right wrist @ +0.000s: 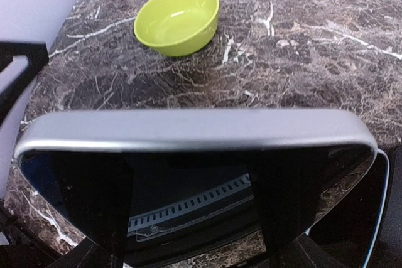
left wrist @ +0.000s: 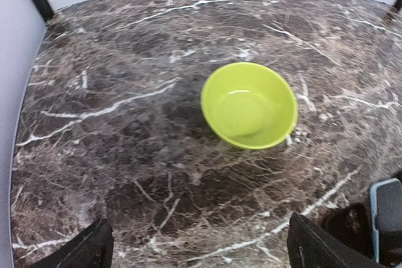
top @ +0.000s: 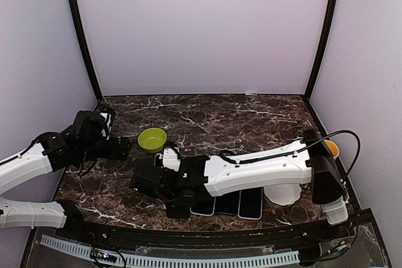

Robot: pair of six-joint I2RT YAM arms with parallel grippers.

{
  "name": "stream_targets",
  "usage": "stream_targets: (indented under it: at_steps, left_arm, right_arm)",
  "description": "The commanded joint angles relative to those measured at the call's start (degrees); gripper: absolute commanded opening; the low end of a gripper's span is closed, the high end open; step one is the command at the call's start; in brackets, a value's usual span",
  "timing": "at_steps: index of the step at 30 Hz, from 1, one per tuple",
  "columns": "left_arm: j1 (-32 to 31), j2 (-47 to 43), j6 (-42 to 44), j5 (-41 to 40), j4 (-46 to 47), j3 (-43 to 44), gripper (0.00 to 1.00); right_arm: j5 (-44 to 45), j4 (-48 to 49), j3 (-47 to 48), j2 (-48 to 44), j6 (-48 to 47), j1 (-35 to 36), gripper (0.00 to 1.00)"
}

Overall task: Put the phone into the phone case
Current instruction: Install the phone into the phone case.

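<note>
From above, can see the whole dark marble surface [top: 251, 117] with pale purple walls [top: 201, 29] around it. Can see the long white right arm [top: 257, 171] stretched from the right side across to the left. Can also see the left arm [top: 38, 158] bent in from the left edge. Cannot make out the phone from up there, only a dark lump at the end of the right arm.

From the right wrist, can see the phone [right wrist: 195, 174] up close, filling the lower half of the view. Has a silver edge on top and dark shiny glass. Sits in the right jaws, spread fairly wide and closed on the phone's sides, over the surface. Blocks nearly everything below and behind, with only the green bowl [right wrist: 178, 18] in plain sight beyond.

From the left wrist, can see two black fingers [left wrist: 85, 252] far apart in the bottom corners. Left jaws wide open, then, with nothing between them.

Only from above, can see three flat dark slabs [top: 227, 205] side by side near the front edge, partly hidden under the right arm. Just beside them, a white thing [top: 284, 194], too covered to name.

In all three views, can see the bowl, empty and upright, between the two arm ends. Only from above, a small orange thing [top: 331, 149] at the right edge.

Low on the right in both wrist views, can see a thin pale blue rim [right wrist: 379, 205]. Cannot tell whether part of the phone case.
</note>
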Motion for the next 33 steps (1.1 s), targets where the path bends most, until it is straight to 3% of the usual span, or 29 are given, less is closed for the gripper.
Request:
stream_targets:
  at_steps: [1, 6, 15, 33]
  left_arm:
    - [3.16, 1.36, -5.46, -6.6, -0.33, 0.28, 0.99]
    - [4.07, -0.47, -6.46, -6.92, 0.32, -1.28, 0.99]
    - [4.19, 1.47, -8.42, -8.97, -1.41, -0.35, 0.99]
    - [4.36, 1.05, -7.72, -6.94, -0.58, -0.64, 0.99]
  right_arm:
    - [2.35, -9.78, 5.9, 2.35, 4.67, 0.53, 0.0]
    - [1.79, -15.42, 7.71, 4.79, 7.91, 1.14, 0.0]
    - [-0.24, -15.34, 9.62, 8.18, 9.14, 1.9, 0.0]
    - [1.65, -26.55, 17.28, 12.93, 11.0, 3.72, 0.0]
